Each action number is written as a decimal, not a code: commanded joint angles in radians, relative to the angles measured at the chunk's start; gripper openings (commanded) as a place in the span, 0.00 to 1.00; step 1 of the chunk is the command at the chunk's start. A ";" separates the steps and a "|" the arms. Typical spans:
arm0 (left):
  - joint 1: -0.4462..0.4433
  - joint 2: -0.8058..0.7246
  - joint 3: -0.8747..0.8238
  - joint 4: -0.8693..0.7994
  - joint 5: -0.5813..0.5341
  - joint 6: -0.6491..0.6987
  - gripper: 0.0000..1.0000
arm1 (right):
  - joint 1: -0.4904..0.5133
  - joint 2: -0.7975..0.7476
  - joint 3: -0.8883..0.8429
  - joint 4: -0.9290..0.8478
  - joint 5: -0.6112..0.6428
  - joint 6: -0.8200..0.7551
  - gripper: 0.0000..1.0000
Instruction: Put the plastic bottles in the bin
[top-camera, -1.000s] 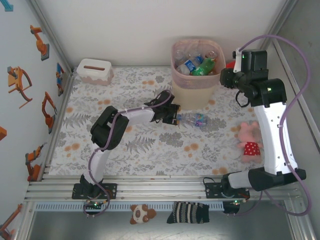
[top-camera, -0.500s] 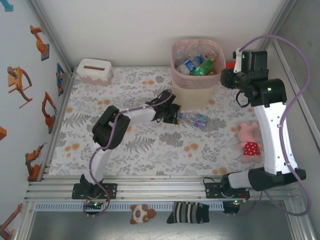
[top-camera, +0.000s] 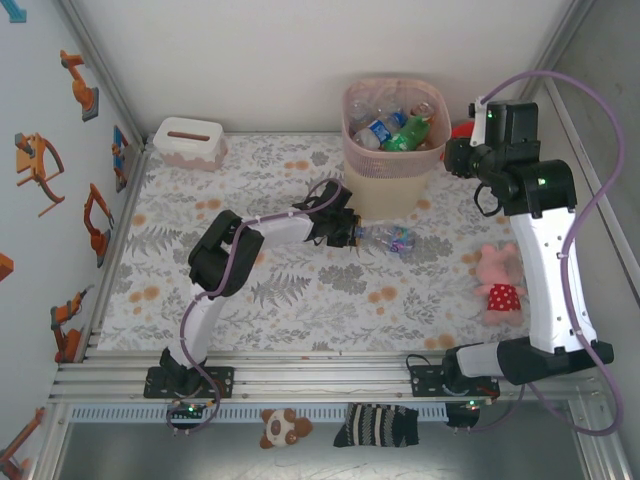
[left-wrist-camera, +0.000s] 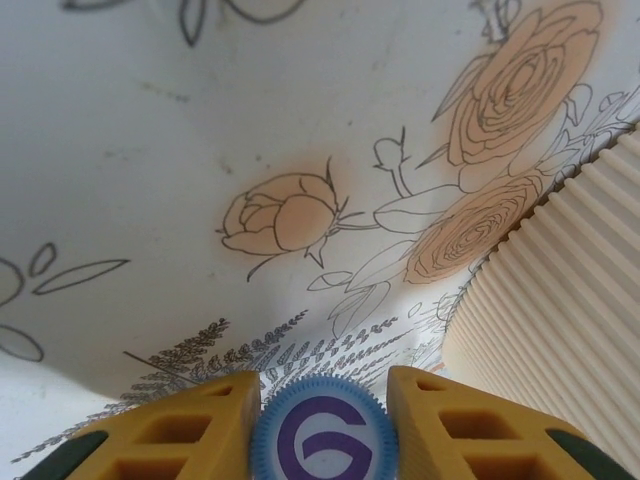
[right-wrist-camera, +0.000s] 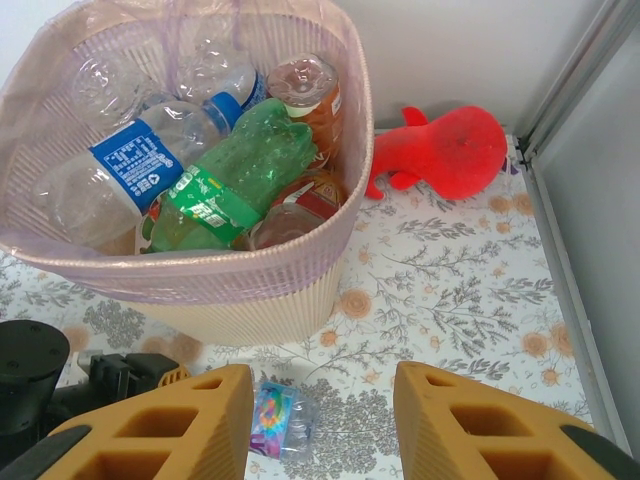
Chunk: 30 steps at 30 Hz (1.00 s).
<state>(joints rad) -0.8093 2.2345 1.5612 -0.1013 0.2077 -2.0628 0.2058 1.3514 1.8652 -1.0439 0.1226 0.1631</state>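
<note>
Gripping step, as judged. The left gripper (left-wrist-camera: 322, 385) sits low on the floral surface (top-camera: 300, 290) just in front of the bin (top-camera: 385, 190). Its yellow fingers (left-wrist-camera: 200, 430) are pressed together on the ribbed blue cap (left-wrist-camera: 322, 440) of a clear bottle (top-camera: 385, 238). This bottle lies on its side along the bin's front wall, close to it; whether it touches the wall I cannot tell.

The hold is on the cap alone, so the body will probably droop when lifted.
- Lift slowly and straight up.
- Clear the bin's lattice rim before moving in over the mouth.
- Release low over the contents, which are piled near the rim, so a long drop may bounce the bottle out.
- Mind the right arm beside the bin.

The right gripper (right-wrist-camera: 320, 380) hangs above the bin's front right corner, fingers apart and nothing between them.

Containers:
- The bin has a clear bag liner (right-wrist-camera: 190, 262) folded over its rim. Inside are a clear bottle with a blue label (right-wrist-camera: 140, 165), a green bottle (right-wrist-camera: 235, 170), a brown-tinted bottle (right-wrist-camera: 305, 90) and several clear ones towards the back (right-wrist-camera: 205, 60).
- A white tissue box (top-camera: 188, 140) stands well to the bin's left. Its contents are hidden.

A red toy (right-wrist-camera: 450, 150) lies on the surface to the bin's right.
</note>
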 joint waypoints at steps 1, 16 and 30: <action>0.003 -0.018 -0.013 -0.010 -0.011 -0.005 0.32 | -0.008 -0.027 -0.006 -0.016 0.021 -0.009 0.41; 0.041 -0.348 -0.227 0.083 -0.104 0.331 0.27 | -0.008 -0.057 -0.014 -0.012 -0.003 -0.004 0.40; 0.048 -0.732 -0.296 0.043 -0.182 1.026 0.25 | -0.008 -0.128 -0.176 0.147 -0.553 -0.192 0.46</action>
<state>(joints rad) -0.7624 1.5780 1.2793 -0.0551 0.0479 -1.2678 0.2039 1.2503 1.7229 -0.9672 -0.2607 0.0460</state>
